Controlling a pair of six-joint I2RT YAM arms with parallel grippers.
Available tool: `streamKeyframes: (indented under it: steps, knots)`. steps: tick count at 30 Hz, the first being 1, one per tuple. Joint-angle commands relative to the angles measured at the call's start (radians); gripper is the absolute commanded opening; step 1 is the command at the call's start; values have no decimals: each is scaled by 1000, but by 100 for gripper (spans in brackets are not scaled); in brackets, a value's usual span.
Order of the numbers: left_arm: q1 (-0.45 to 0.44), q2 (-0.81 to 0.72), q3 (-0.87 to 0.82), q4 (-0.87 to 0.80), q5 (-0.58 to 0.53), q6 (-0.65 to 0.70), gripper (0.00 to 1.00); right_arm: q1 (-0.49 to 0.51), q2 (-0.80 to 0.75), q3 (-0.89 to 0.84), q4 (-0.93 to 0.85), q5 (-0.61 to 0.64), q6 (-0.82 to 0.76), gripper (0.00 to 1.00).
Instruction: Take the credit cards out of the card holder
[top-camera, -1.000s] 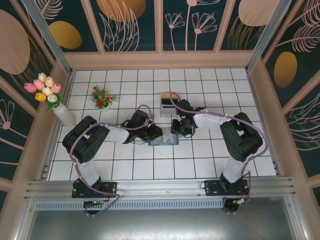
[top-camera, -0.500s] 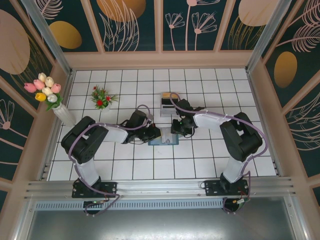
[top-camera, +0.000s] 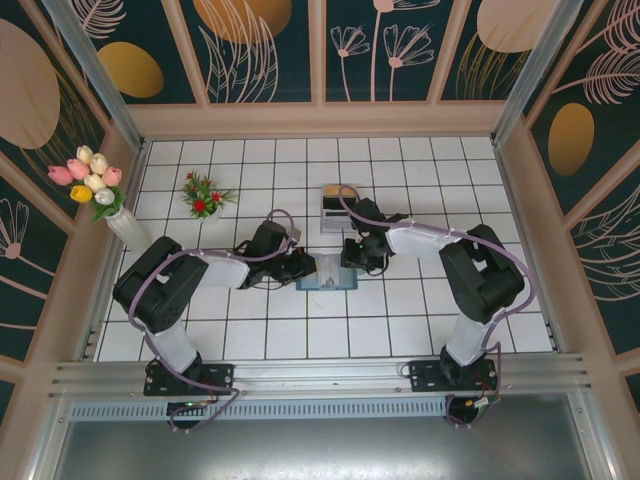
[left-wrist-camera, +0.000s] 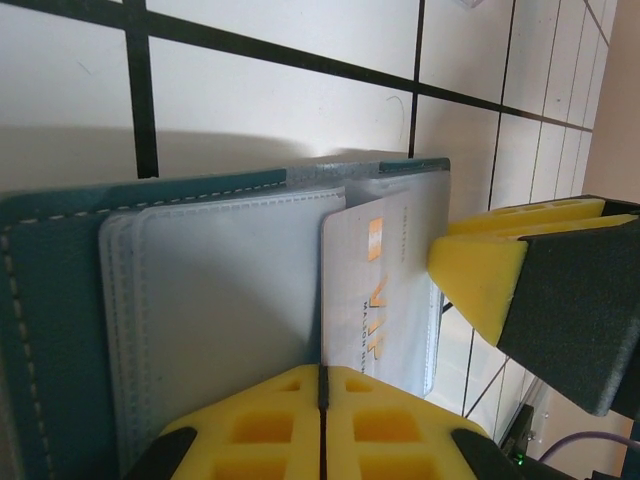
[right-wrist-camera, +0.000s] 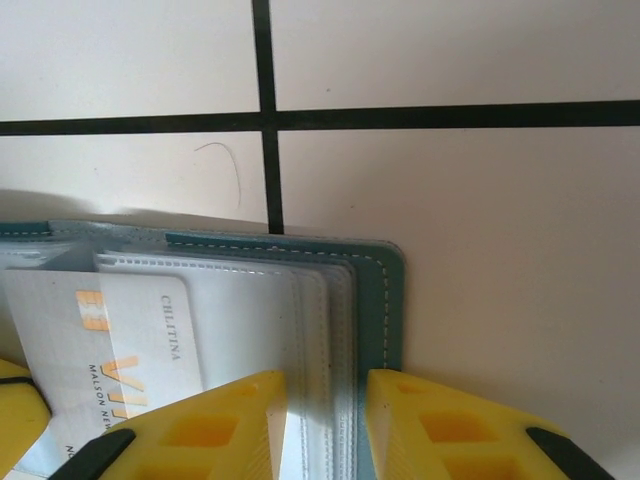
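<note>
Here the left gripper (left-wrist-camera: 320, 385) has its yellow fingers (left-wrist-camera: 260, 425) pressed flat together, with only a thin seam between them. Just beyond their tips lies the card holder (left-wrist-camera: 50, 330), spread open and flat on the white tiled table (left-wrist-camera: 280, 110), its teal border outermost and its stack of clear sleeves (left-wrist-camera: 220, 300) facing up. One credit card (left-wrist-camera: 385, 290), pale with orange lettering, sticks partway out of the sleeves on the side toward the right gripper (right-wrist-camera: 322, 410). Its long edge runs straight back to the seam of the left fingers, but whether they actually nip it cannot be told. In the left wrist view, a yellow pad (left-wrist-camera: 480, 280) of the right gripper, dark-backed, reaches in over the card's outer edge. Seen from the right wrist, the right fingers (right-wrist-camera: 215, 425) stand apart, one over the sleeves and the other at the holder's stitched teal border. The sleeve edges and the border show in the gap between them, and they are not closed on anything. The card lies off to the side of these fingers, toward the left gripper. From above, the holder sits directly between the two grippers, one at each short end. A grey stand (top-camera: 333, 212) sits beyond the right fingers, apart from the holder.
</note>
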Motion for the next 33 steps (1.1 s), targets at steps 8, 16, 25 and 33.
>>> streamKeyframes:
  steps: [8,16,25,33]
  knots:
    - [6,14,-7,32,13,-11,17,46,99,21,-77,90,-13,34]
    - [6,38,3,75,42,-23,21,53,110,20,-80,95,-15,34]
    - [5,70,14,106,69,-26,21,55,109,10,-77,90,-13,34]
    - [6,9,27,7,7,22,9,54,109,1,-76,93,-6,33]
